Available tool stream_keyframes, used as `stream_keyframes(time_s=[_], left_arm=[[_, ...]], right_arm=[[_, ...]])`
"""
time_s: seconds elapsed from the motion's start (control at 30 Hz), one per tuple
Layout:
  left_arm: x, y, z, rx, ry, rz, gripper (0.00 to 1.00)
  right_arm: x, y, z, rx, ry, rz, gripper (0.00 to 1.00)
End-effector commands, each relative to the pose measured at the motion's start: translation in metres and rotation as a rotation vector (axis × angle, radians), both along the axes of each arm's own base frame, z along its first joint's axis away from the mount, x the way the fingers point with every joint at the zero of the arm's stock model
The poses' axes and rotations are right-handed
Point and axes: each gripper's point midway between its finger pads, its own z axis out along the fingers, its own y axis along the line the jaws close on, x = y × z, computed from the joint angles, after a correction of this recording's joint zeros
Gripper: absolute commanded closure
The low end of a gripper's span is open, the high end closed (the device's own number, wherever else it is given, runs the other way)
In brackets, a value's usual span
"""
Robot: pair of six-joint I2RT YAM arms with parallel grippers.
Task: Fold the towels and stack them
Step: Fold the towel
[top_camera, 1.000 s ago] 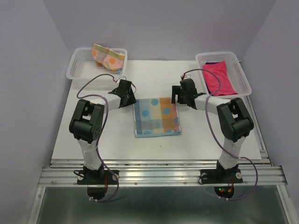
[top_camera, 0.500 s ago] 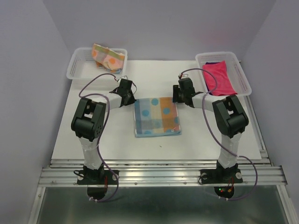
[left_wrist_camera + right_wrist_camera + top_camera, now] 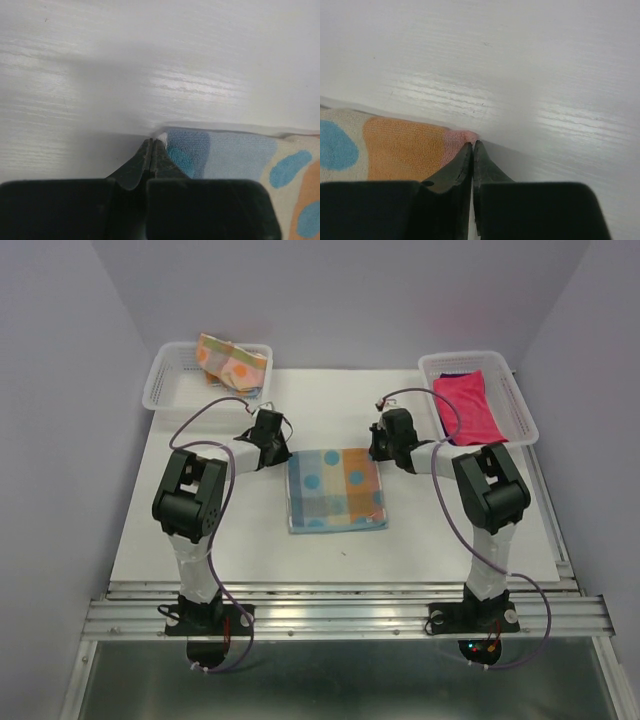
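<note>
A folded towel (image 3: 336,490) with blue, orange and pink dotted patches lies flat at the table's middle. My left gripper (image 3: 289,454) sits low at its far-left corner. In the left wrist view the jaws (image 3: 152,143) are shut, with the towel's (image 3: 240,155) white corner tip pinched up between them. My right gripper (image 3: 378,453) is at the far-right corner. In the right wrist view it (image 3: 472,145) is shut against the towel's (image 3: 395,145) pink corner, which bunches at the fingertips.
A white mesh basket (image 3: 165,385) at the back left holds an orange-patterned towel (image 3: 232,362). Another basket (image 3: 520,412) at the back right holds a bright pink towel (image 3: 470,405) over a dark purple one (image 3: 455,374). The white board's front edge lies near the arm bases.
Both grippers have closed at the towel's far corners. The right wrist has slid slightly left and back. The towel has not moved.
</note>
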Motion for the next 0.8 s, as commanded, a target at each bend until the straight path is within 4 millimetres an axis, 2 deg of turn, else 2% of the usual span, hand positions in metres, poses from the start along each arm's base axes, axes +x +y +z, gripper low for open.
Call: stream_keyframes(time_s=[0.0, 0.07, 0.1, 0.23, 0.33, 0.47, 0.6, 0.73, 0.77], left_arm=[[0.001, -0.003, 0.036, -0.034, -0.089, -0.032, 1.00], [-0.001, -0.004, 0.047, -0.051, -0.119, -0.034, 1.00], [-0.002, -0.005, 0.051, -0.067, -0.134, -0.036, 1.00], [-0.018, -0.004, 0.050, -0.090, -0.144, -0.056, 1.00], [-0.029, -0.012, 0.052, -0.137, -0.150, -0.091, 1.00], [-0.037, -0.012, 0.058, -0.158, -0.169, -0.101, 1.00], [-0.035, -0.006, 0.054, -0.126, -0.148, -0.078, 1.00], [-0.018, -0.011, 0.059, -0.112, -0.152, -0.083, 1.00], [-0.015, -0.010, 0.057, -0.103, -0.150, -0.078, 0.90]], right_arm=[[-0.011, 0.004, 0.006, 0.028, -0.001, 0.057, 0.99], [-0.015, 0.003, 0.011, 0.036, -0.013, 0.059, 0.99], [-0.015, 0.004, 0.022, 0.050, -0.033, 0.063, 0.99], [-0.026, 0.007, 0.032, 0.072, -0.042, 0.097, 0.99], [-0.036, 0.008, 0.036, 0.095, -0.035, 0.107, 0.99], [-0.048, 0.010, 0.047, 0.124, -0.047, 0.132, 0.99], [-0.053, 0.011, 0.055, 0.138, -0.066, 0.148, 0.99], [-0.051, 0.011, 0.051, 0.133, -0.050, 0.142, 0.99], [-0.051, 0.010, 0.050, 0.133, -0.049, 0.142, 0.99]])
